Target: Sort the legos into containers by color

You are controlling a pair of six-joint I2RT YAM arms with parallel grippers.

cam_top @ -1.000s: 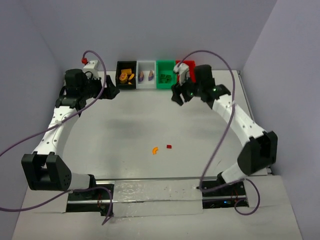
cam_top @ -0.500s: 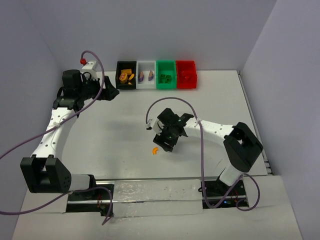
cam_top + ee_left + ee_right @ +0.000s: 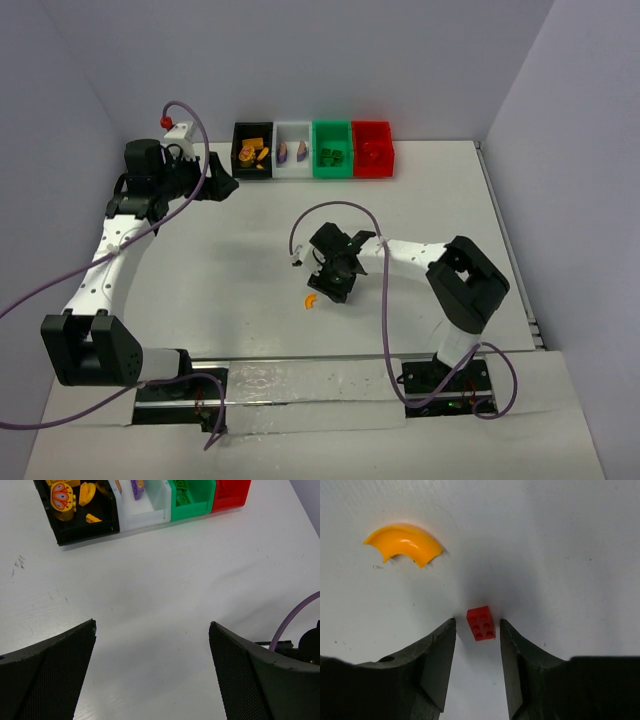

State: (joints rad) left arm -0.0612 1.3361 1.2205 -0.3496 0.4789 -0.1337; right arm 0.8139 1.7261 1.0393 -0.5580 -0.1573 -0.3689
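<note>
Your right fingers (image 3: 432, 670) narrowly bracket the red brick (image 3: 481, 623); an orange curve (image 3: 403, 541) lies at ten o'clock. Your left fingers (image 3: 50, 680) are spread wide.

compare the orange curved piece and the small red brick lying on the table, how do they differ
Colour: the orange curved piece is glossy orange-yellow; the red brick is red.
Shape: the curved piece is a smooth arc; the brick is a studded rectangular block.
Place: the brick sits inside the open right gripper; the curved piece lies outside it, off to one side.
Both rest loose on the white table.
</note>
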